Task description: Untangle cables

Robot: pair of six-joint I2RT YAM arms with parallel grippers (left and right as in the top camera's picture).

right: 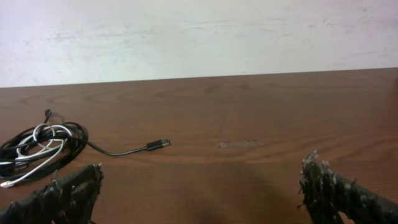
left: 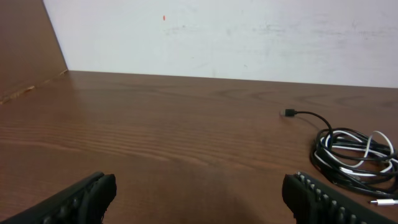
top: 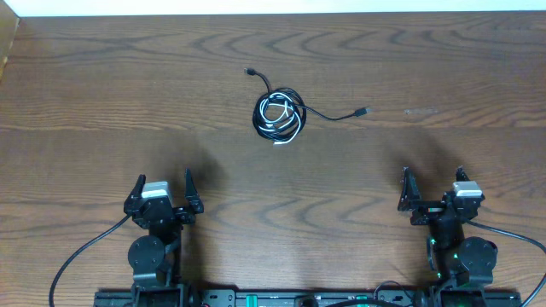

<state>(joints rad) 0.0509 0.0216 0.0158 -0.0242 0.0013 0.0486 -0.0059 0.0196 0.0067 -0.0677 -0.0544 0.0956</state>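
The cables (top: 279,117) lie coiled together in a small bundle on the wooden table, black loops wound with a thin white one. One black end with a plug (top: 362,112) trails right, another (top: 249,72) points up and left. The left wrist view has the coil (left: 356,155) at its right side, and the right wrist view has the coil (right: 38,146) at its left. My left gripper (top: 163,186) is open near the front left, well short of the bundle. Near the front right, my right gripper (top: 432,183) is open too. Neither holds anything.
A white wall (left: 236,37) runs along the table's far edge (top: 273,14). A raised wooden side panel (left: 28,50) stands at the far left. Thick black robot wires (top: 81,256) run from the grippers out toward the front corners.
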